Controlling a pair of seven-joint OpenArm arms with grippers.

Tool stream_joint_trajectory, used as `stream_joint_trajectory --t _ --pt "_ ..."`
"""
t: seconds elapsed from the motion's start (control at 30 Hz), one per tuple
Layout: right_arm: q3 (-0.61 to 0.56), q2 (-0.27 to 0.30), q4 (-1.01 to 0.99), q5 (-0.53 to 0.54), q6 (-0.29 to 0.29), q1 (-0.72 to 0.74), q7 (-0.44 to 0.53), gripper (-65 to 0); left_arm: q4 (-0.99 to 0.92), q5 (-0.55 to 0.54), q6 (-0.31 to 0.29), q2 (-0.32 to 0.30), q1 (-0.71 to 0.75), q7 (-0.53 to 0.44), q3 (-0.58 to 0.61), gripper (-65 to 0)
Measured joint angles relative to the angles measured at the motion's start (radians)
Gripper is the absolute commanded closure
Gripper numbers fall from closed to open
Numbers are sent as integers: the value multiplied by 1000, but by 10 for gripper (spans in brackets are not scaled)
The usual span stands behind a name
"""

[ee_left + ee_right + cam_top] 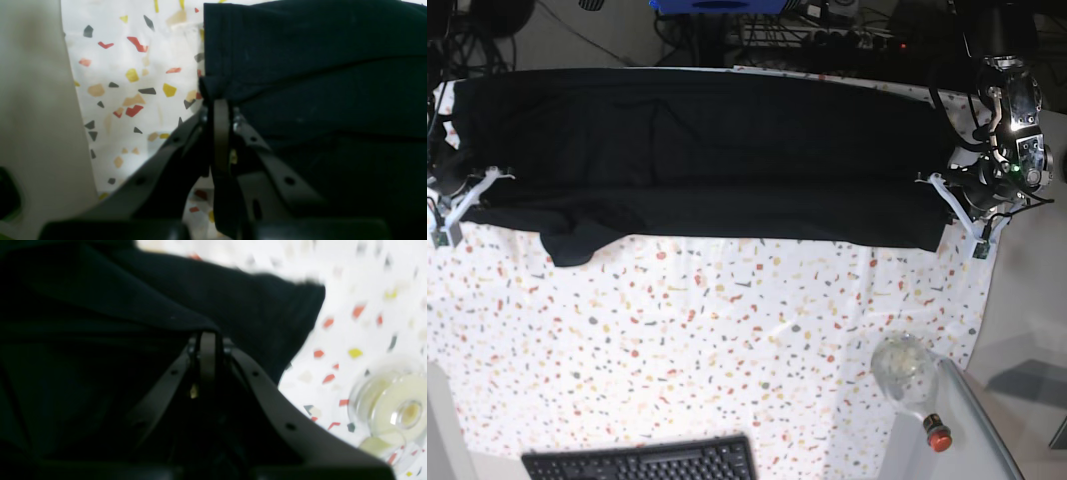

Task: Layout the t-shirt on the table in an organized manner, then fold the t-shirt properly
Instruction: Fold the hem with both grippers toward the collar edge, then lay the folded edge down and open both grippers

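The black t-shirt [697, 150] lies stretched in a wide band across the far half of the table [727, 330], folded over on itself lengthwise. One sleeve [572, 245] sticks out toward the front at the left. My left gripper [932, 188] is shut on the shirt's right end; in the left wrist view its jaws [218, 98] pinch the cloth's edge [300, 66]. At the shirt's other end my right gripper [489, 180] is also shut on it, and in the right wrist view the jaws [207, 335] bite into dark fabric [100, 323].
A clear plastic spool [905, 368] stands at the front right, and another spool is seen in the right wrist view. A small red-capped item [937, 435] lies by the table's right edge. A black keyboard [642, 463] sits at the front edge. Cables and equipment crowd behind the table.
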Motion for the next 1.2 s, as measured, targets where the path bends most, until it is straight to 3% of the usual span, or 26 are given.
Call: stream_joint_trajectory --t 0.13,0.37,0.53,1.1,1.13,1.2 --pt "0 -1 34 -4 0 -1 -68 0 8 0 0 0 0 0 -9 0" --pt "35 -10 40 6 0 -23 -103 0 52 -1 0 -6 8 0 -9 0" --pt "37 -37 -4 0 0 -28 -91 0 36 3 0 -5 20 3 -1 0" --pt "36 -34 -63 -7 0 0 -105 0 19 15 0 -3 36 0 47 0" --pt "36 -34 -59 -7 0 -1 -107 -8 22 15 0 -2 36 0 42 0" --pt "47 -35 -35 -3 0 -9 -109 -188 27 14 1 -6 37 0 41 0"
